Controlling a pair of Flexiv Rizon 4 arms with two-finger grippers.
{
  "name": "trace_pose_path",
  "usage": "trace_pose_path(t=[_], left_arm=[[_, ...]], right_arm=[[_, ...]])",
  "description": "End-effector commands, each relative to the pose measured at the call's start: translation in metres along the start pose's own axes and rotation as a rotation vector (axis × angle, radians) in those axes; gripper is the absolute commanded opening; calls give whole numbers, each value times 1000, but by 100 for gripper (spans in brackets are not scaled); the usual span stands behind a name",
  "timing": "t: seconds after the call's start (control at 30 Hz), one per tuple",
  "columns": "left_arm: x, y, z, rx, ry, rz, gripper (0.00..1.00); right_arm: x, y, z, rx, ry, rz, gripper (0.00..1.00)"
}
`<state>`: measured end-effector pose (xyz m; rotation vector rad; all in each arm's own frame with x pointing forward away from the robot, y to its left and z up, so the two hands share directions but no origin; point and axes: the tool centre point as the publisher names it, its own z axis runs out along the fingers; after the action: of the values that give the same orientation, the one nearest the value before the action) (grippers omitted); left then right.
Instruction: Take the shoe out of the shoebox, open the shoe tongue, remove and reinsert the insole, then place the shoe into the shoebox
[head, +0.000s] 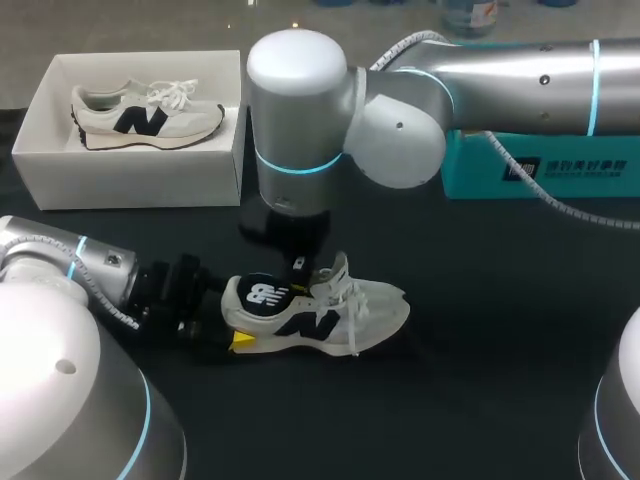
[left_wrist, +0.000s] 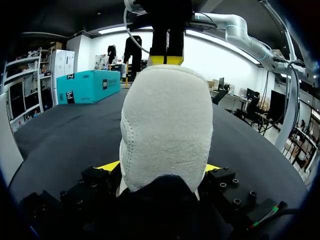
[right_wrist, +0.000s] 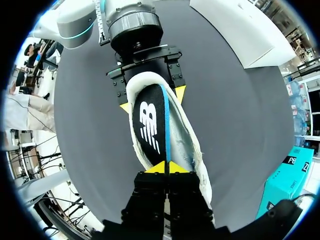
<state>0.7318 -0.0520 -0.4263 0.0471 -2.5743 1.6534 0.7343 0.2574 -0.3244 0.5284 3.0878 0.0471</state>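
White shoe (left_wrist: 167, 130), heel within the left tool (left_wrist: 160, 167), right tool (left_wrist: 166, 59) at its collar.

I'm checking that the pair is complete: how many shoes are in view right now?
2. One shoe lies in the white shoebox; the second shoe stands on the table, heel in the left gripper. None seems hidden.
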Motion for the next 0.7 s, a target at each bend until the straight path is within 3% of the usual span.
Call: trace_pose_path(t=[0.03,0.13,0.3,0.7], left_arm=[[0,2,2,-2,1,0,0],[0,2,2,-2,1,0,0],[0,2,2,-2,1,0,0],[0,2,2,-2,1,0,0]], right_arm=[[-4,0,-9,-19,-12,-7,0],[-8,11,-8,-18,-13,-32,0],[-7,11,-3,-25,1,-39,0],[0,-10,-11,-18,-16,18,0]])
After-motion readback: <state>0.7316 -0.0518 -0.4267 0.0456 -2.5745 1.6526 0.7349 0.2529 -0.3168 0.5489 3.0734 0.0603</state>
